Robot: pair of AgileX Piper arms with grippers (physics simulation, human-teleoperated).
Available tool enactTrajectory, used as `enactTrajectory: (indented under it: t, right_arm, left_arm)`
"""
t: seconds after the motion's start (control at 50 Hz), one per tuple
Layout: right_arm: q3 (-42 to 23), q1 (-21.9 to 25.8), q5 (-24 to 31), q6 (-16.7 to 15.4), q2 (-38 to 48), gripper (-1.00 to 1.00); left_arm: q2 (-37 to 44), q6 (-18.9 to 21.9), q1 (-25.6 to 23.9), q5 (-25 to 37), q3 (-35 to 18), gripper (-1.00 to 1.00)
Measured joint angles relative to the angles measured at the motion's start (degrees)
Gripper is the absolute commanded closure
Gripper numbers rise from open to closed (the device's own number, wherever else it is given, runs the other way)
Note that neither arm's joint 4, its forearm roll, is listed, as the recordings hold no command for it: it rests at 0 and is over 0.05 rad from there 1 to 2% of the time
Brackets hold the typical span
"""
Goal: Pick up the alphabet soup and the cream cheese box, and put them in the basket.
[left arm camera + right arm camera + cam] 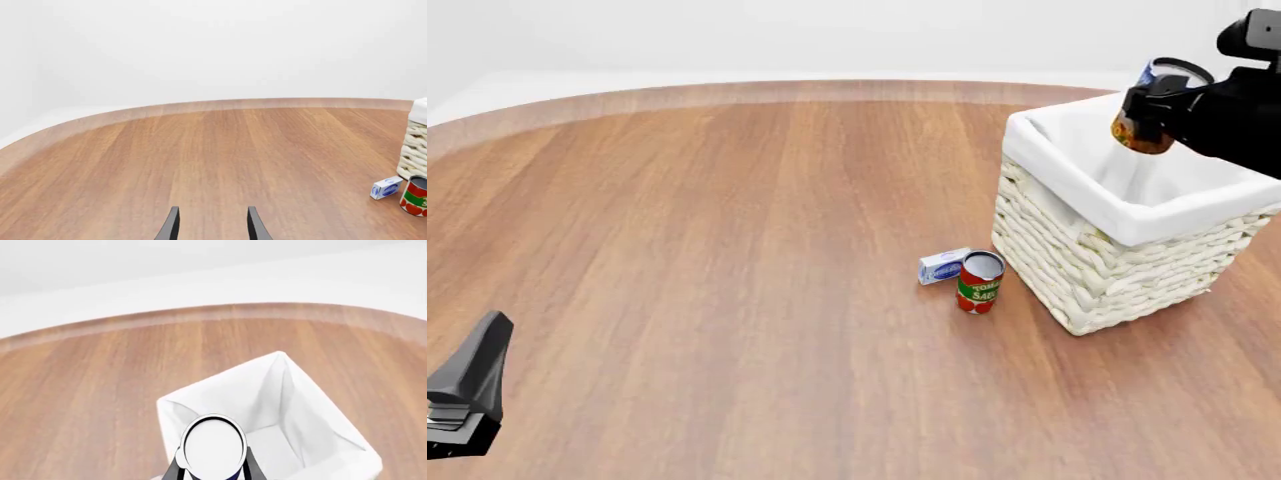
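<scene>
Much is cut off here. In the front view the left arm shows only as a dark wedge at the lower left corner, and the right arm runs off the upper right edge. The left wrist view catches just the tips of the left gripper (213, 225), and only a sliver of the basket (1121, 265) at its edge. In the right wrist view the can's silver top hides most of the right gripper (213, 467).

The tabletop (721, 260) is warm brown wood grain with a curved far edge. Behind it the room is plain white, without detail.

The left gripper's two dark fingers (171, 226) stand apart with bare wood between them, holding nothing, low over the tabletop.

The right gripper's fingers are clamped on the alphabet soup (1145, 125), a can with an orange and blue label. It hangs tilted in the air above the basket's open, white-lined mouth, not touching the cloth.

The cream cheese box (944, 265) lies flat on the tabletop just beside the basket's near left corner. A red and green tomato sauce can (978, 282) stands upright right next to it; contact between them cannot be made out.
</scene>
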Motion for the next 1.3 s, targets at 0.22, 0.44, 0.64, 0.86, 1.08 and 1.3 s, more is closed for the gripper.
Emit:
enactTrajectory:
  t: [0.22,0.44,0.64,0.86,1.08,1.3]
  right_arm:
    - [-0.58,-0.29,-0.86,-0.33,2.50,1.00]
    - [-1.62,-0.48,-1.71,-0.76,5.43,1.00]
    - [-2.36,-0.84,-2.48,-1.07,7.70,1.00]
    - [-2.98,-1.21,-3.27,-1.22,9.75,1.00]
    - [-3.30,-1.52,-4.18,-1.29,11.59,1.00]
    - [-3.32,-1.98,-4.94,-1.35,13.04,1.00]
  left_arm:
    - [-0.03,0.01,0.00,0.03,0.01,-1.00]
    - [0.00,0.02,0.00,0.00,0.00,-1.00]
    - [0.02,0.01,-0.01,0.00,-0.01,-1.00]
    - [0.07,0.01,-0.01,-0.06,0.01,-1.00]
    - [0.11,0.01,-0.01,-0.12,0.03,-1.00]
    - [0.12,0.01,-0.01,-0.14,0.04,-1.00]
